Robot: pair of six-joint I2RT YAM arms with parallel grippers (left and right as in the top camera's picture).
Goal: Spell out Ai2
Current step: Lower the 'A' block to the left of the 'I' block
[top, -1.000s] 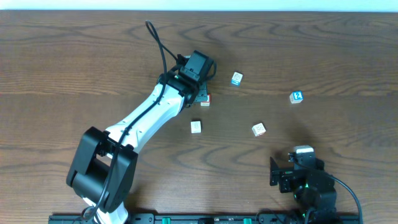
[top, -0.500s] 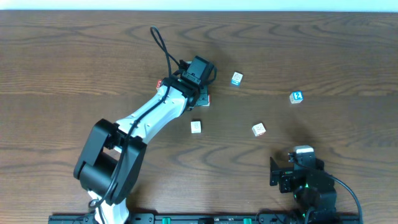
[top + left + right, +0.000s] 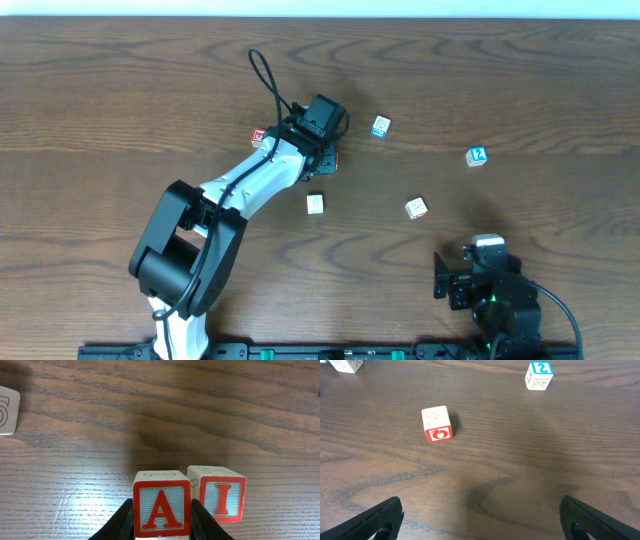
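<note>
Risk: the A block [image 3: 161, 511] stands just beside the I block [image 3: 218, 495], and one finger [image 3: 202, 527] of the left gripper [image 3: 161, 522] occupies the narrow gap between them. Spreading the jaws here would likely push that finger against the I block and knock it out of line. The A block also sits slightly nearer the wrist camera than the I block, so the row may end up staggered. The left gripper is narrowed to block width and clamps the A block on both side faces; whether the block rests on the desk [image 3: 100, 100] cannot be confirmed from either view. The pair lies toward the rear edge, near its middle. The 2 block [image 3: 477, 155] lies well apart, toward the rear right corner. The right gripper [image 3: 480, 525] is spread wide and empty near the front right corner.
</note>
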